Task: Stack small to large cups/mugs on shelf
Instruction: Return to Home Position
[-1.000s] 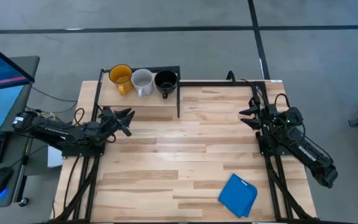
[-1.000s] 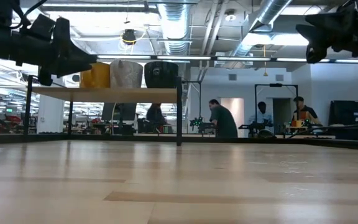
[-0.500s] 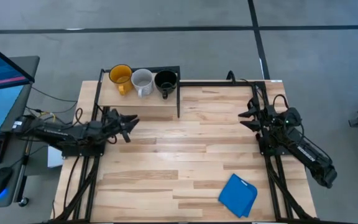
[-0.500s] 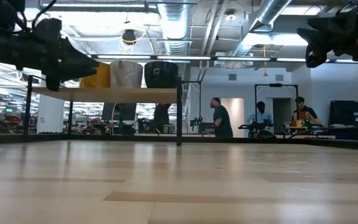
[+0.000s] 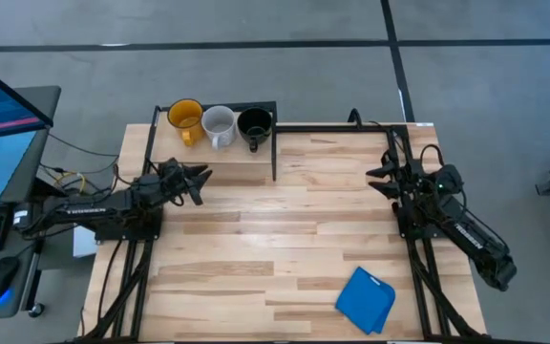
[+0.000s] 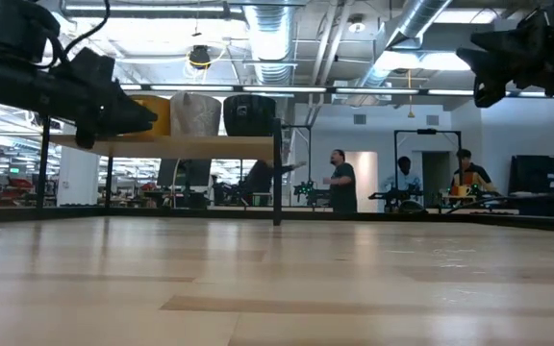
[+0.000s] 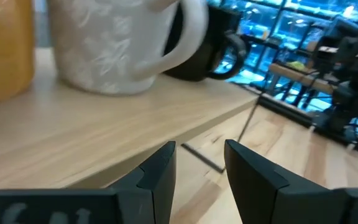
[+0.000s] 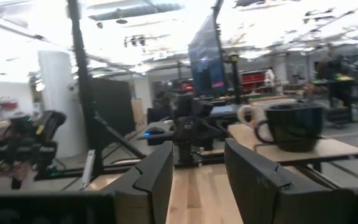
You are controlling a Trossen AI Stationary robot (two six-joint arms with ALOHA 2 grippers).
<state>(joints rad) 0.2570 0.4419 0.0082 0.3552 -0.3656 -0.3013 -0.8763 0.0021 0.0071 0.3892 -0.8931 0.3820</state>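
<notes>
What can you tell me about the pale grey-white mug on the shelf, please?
The grey-white mug is a small, matte, ceramic-looking cup with a faint leafy pattern and one looped handle turned toward the front of the light-wood shelf. It stands upright on that shelf, mouth up, between the yellow mug and the black mug, close to both. The left gripper, open, hangs just off the shelf's front edge, clear of the mug.

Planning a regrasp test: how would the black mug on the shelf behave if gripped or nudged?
The black mug looks glossy, so probably slippery to grip. Looks rigid, likely ceramic, so breakable. It stands near the shelf end, so a sideways nudge might drop it.
</notes>
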